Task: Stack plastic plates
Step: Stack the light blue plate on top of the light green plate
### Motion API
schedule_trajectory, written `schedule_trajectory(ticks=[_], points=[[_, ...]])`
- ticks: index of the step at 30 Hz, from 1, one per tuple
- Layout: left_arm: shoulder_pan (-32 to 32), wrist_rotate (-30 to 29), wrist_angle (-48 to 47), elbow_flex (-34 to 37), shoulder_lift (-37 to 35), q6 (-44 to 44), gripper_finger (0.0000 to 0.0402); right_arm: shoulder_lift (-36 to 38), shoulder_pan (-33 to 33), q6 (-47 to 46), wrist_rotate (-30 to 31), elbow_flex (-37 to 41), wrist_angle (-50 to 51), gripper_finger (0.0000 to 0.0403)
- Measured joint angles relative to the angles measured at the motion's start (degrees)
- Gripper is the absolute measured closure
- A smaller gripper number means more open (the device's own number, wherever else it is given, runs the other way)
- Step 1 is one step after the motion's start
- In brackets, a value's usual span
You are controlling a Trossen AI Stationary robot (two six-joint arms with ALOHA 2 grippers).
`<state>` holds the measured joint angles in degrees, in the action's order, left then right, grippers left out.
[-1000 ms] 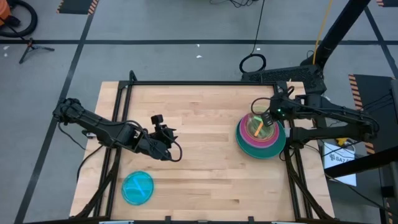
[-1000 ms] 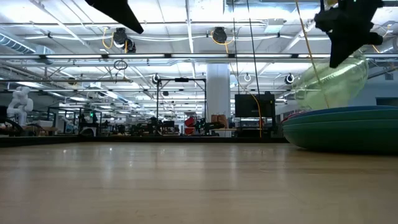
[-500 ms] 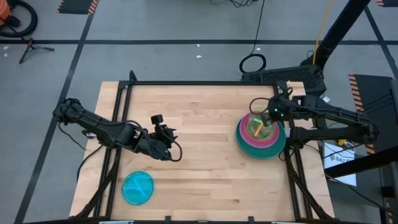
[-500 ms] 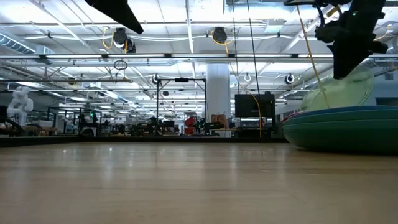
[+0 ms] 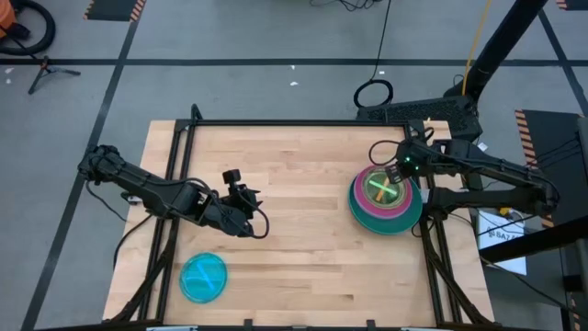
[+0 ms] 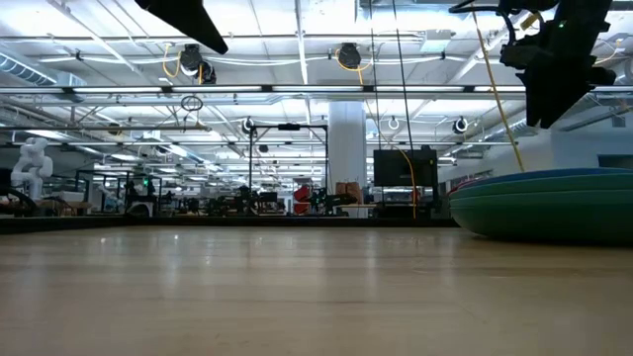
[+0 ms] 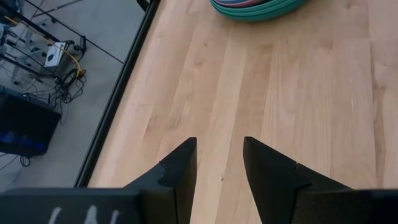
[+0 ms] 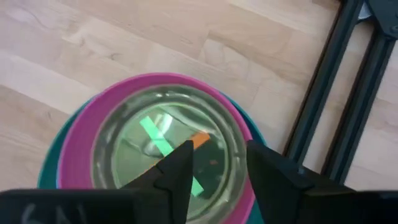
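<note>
A stack of plastic plates (image 5: pixel 386 200) stands near the table's right edge: teal at the bottom (image 6: pixel 549 203), magenta (image 8: pixel 81 130) above it, and a clear lime plate (image 5: pixel 383 188) lying flat on top. My right gripper (image 8: pixel 217 168) hovers open just above the lime plate's (image 8: pixel 161 140) far rim and touches nothing; in the low view it (image 6: pixel 552 104) hangs clear above the stack. A cyan plate (image 5: pixel 203 277) lies alone at the near left. My left gripper (image 5: pixel 255 227) waits open above the table's middle, its fingers (image 7: pixel 180 168) over bare wood.
Black frame rails (image 8: pixel 323 106) run along the table's right edge, close beside the stack. Bare wood (image 5: pixel 303 184) lies between the two arms. The left arm's links (image 5: pixel 147 188) reach in from the table's left side.
My right gripper has opened and let go of the lime plate. The plate, held tilted above the stack a second ago, has dropped and now lies flat on top of it. The left arm has kept still.
</note>
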<state>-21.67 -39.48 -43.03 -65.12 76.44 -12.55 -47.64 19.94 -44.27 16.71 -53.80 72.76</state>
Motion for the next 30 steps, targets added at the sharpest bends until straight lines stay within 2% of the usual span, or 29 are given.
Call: schedule_trajectory(ticks=[5,11,15,18,22,30], points=[[0.0,0.0,-0.6,0.0,0.0,-1.4,0.0263,0.0,-0.6,1.3,0.0,0.0,-5.3,0.0258],[-1.2,0.5,-5.3,0.0,0.1,-5.6,0.0263,0.0,-4.3,5.9,0.2,0.0,-17.7,0.0263],[-3.7,1.1,-9.5,0.0,0.1,-9.4,0.0263,-0.6,-8.8,9.2,4.6,0.4,-26.5,0.0263],[-5.9,2.9,-12.1,0.0,0.1,-12.0,0.0263,-1.4,-12.2,12.2,7.0,2.5,-34.0,0.0263],[-9.0,4.9,-14.0,0.0,0.1,-14.8,0.0263,-2.8,-16.4,15.6,7.3,6.7,-44.5,0.0264],[-12.6,15.4,-13.3,2.7,0.1,-17.9,0.0263,-6.9,-23.0,20.6,7.3,10.5,-59.6,0.0264]])
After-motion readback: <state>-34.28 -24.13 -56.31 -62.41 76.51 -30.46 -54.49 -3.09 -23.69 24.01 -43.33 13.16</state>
